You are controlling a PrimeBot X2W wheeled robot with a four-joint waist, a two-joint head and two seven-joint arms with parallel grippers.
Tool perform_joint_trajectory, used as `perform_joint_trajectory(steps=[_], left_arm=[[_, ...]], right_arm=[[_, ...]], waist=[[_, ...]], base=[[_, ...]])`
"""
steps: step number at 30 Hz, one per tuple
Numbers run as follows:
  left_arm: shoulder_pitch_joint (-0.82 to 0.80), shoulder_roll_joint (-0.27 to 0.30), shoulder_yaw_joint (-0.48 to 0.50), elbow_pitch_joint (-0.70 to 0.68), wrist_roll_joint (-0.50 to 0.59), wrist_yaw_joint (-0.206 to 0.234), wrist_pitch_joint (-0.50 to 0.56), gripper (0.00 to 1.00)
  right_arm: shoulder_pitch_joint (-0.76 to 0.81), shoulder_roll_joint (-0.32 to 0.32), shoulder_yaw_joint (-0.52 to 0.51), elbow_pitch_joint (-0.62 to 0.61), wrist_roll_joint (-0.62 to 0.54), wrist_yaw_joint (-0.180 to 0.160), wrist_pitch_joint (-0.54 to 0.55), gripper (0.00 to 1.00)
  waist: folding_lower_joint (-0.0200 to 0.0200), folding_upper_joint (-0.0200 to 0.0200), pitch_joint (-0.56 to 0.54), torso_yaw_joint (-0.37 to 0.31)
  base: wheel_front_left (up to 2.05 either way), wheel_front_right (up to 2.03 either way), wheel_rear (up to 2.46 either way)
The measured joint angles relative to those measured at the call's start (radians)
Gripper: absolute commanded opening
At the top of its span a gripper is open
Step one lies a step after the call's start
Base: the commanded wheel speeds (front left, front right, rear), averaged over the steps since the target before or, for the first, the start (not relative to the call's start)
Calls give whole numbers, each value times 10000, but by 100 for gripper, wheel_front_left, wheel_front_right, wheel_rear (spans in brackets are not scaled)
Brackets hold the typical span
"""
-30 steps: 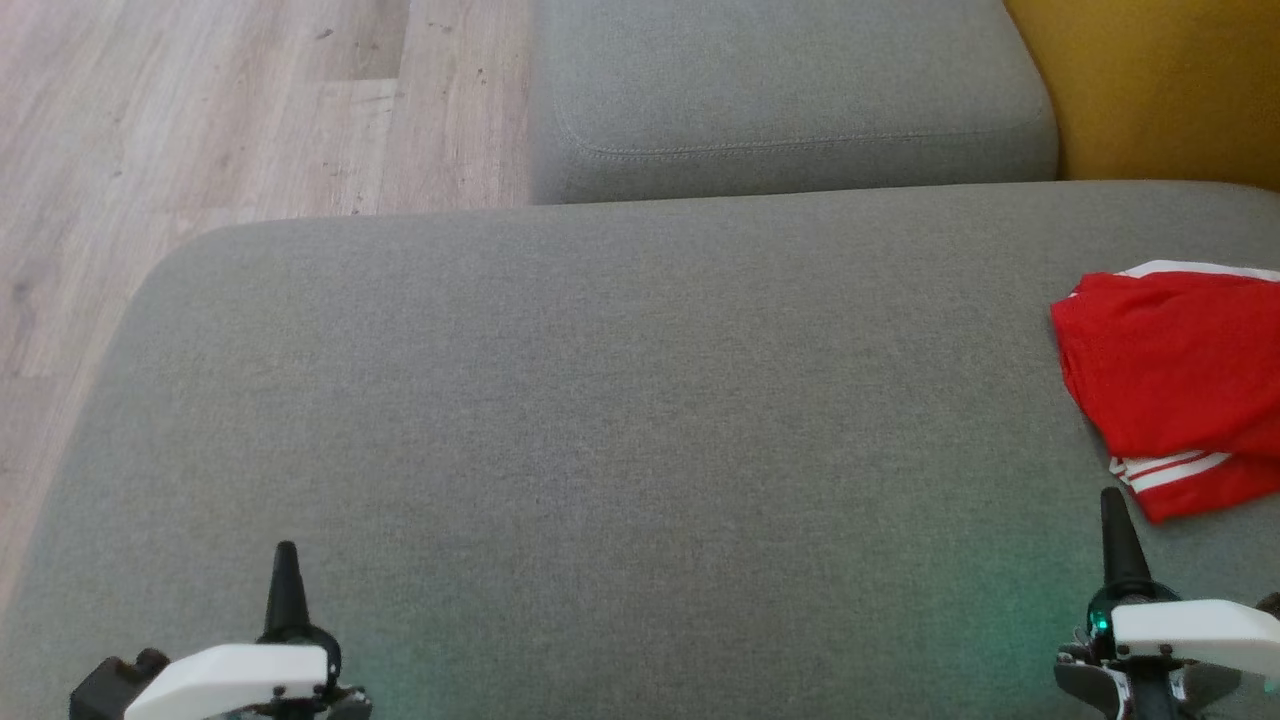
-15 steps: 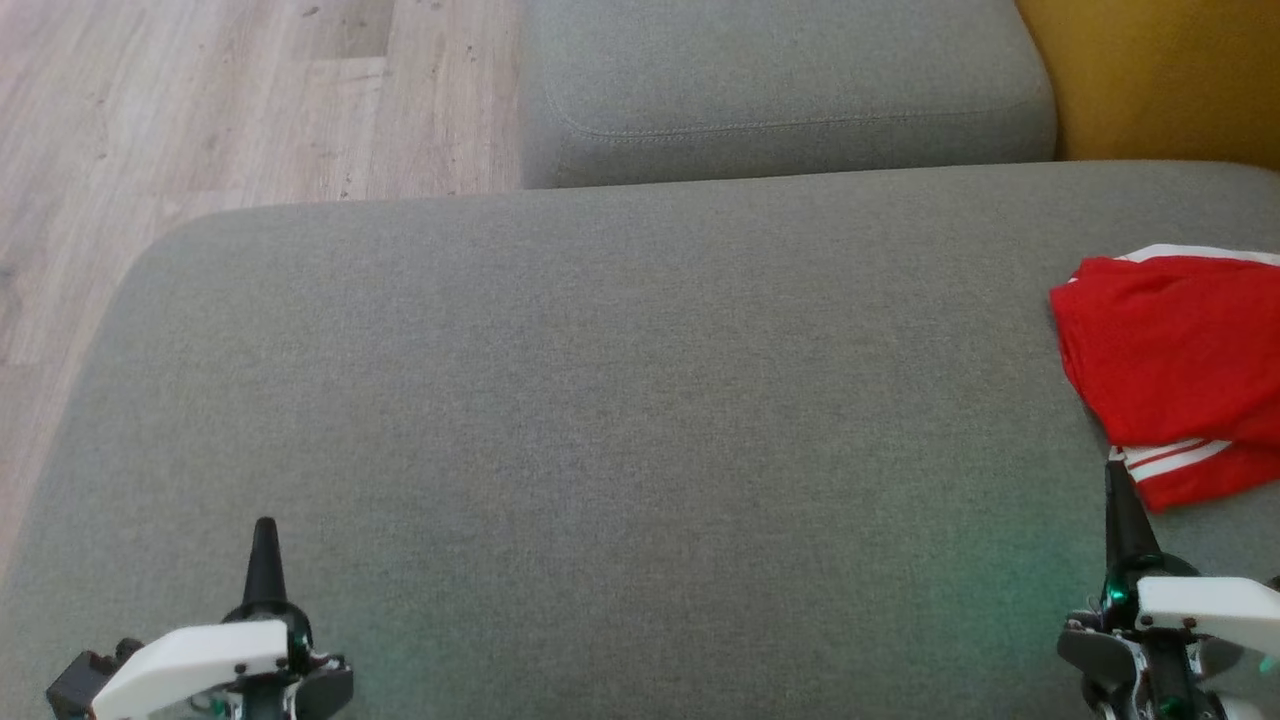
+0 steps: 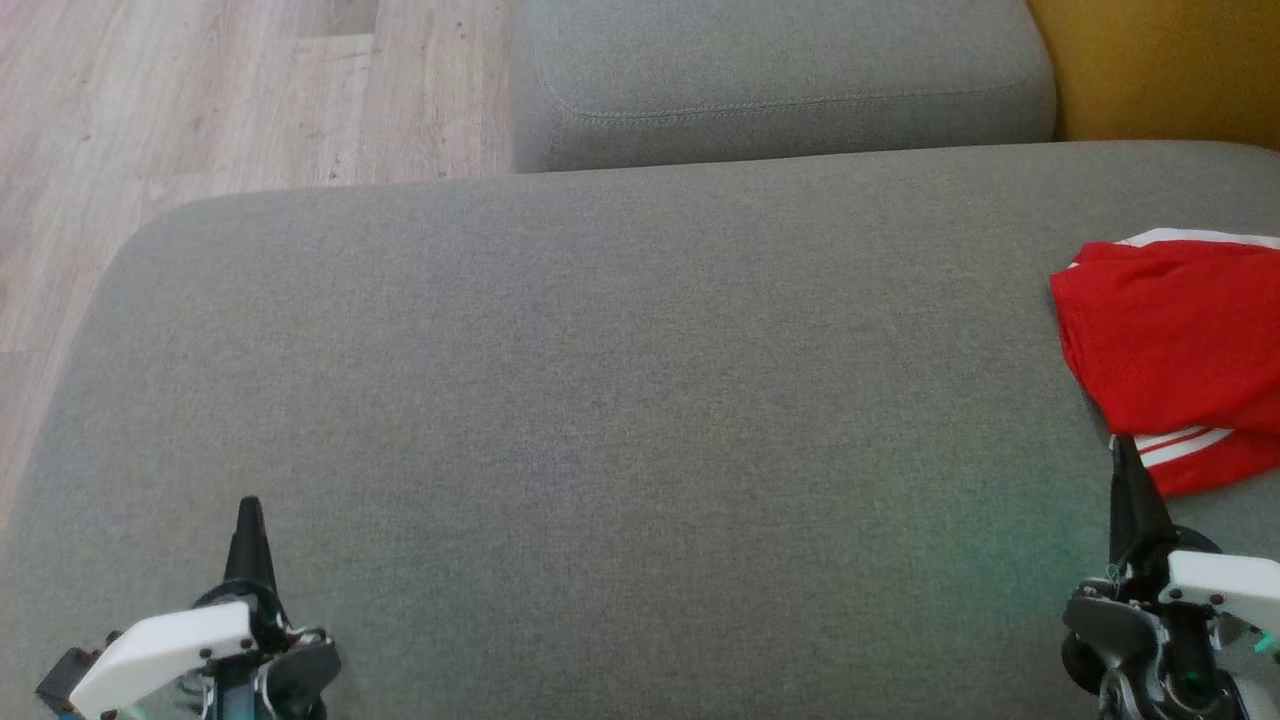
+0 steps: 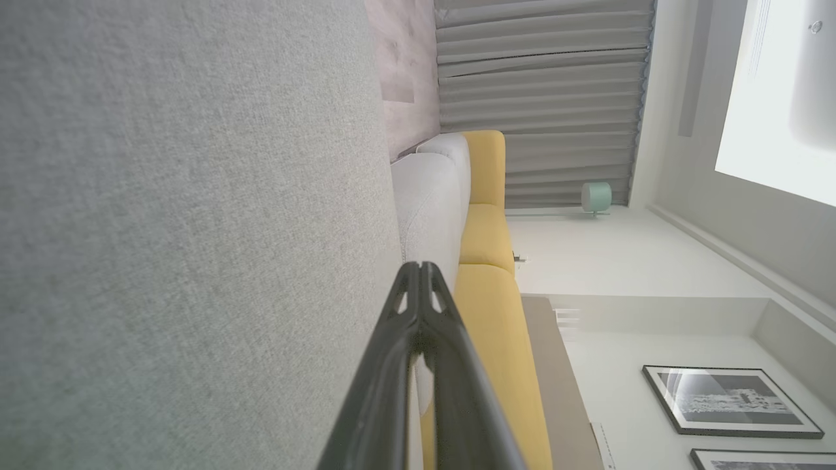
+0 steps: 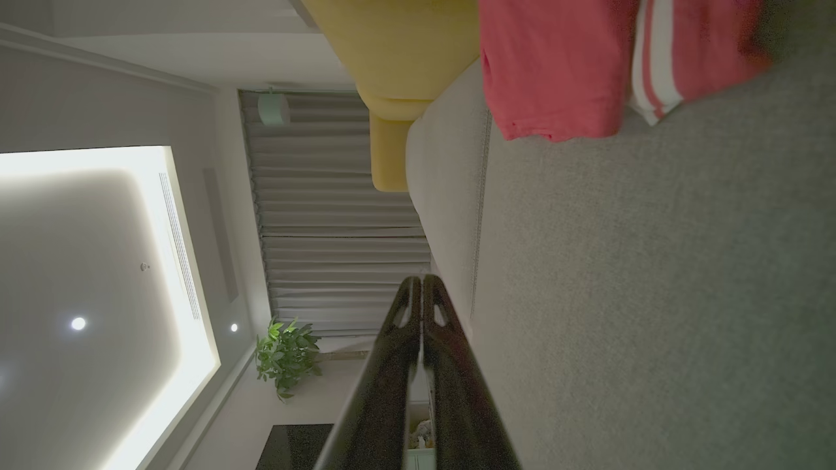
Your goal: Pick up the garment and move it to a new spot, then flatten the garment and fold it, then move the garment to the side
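Note:
The garment (image 3: 1170, 350) is red with white stripes and lies folded at the right edge of the grey sofa cushion (image 3: 600, 400); it also appears at the top of the right wrist view (image 5: 555, 65). My right gripper (image 3: 1122, 450) is shut and empty at the lower right, its tip just short of the garment's striped hem. In its own wrist view the right gripper (image 5: 418, 279) has both fingers pressed together. My left gripper (image 3: 247, 503) is shut and empty at the lower left, far from the garment, and its fingers meet in the left wrist view (image 4: 418, 266).
A second grey cushion (image 3: 780, 90) lies beyond the big one. A yellow seat (image 3: 1160, 70) stands at the upper right. Wooden floor (image 3: 200, 100) runs along the left and upper left, past the cushion's rounded edge.
The whole head view has shifted, so the camera moved. Both grippers sit slightly higher in that view, and the right tip is closer to the garment's hem.

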Motion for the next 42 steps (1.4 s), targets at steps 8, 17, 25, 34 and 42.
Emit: perform_joint_trajectory(steps=[8,17,25,34,42], left_arm=[[-126,-10,61,-8,-353,-82,109,0],[-126,-12,65,-8,-351,-82,111,0],[-126,-13,67,-8,-351,-82,111,0],[-126,-13,69,-8,-351,-82,111,0],[-126,-13,69,-8,-351,-82,111,0]], right_arm=[[-236,-2,-40,8,408,0,79,0],[-236,-2,-40,8,408,0,79,0],[-236,-2,-40,8,408,0,79,0],[-236,-2,-40,8,408,0,79,0],[-236,-2,-40,8,408,0,79,0]], waist=[[0,0,44,-17],[0,0,43,-17],[0,0,42,-17],[0,0,42,-17],[0,0,42,-17]], base=[[0,0,0],[0,0,0],[0,0,0],[0,0,0],[0,0,0]])
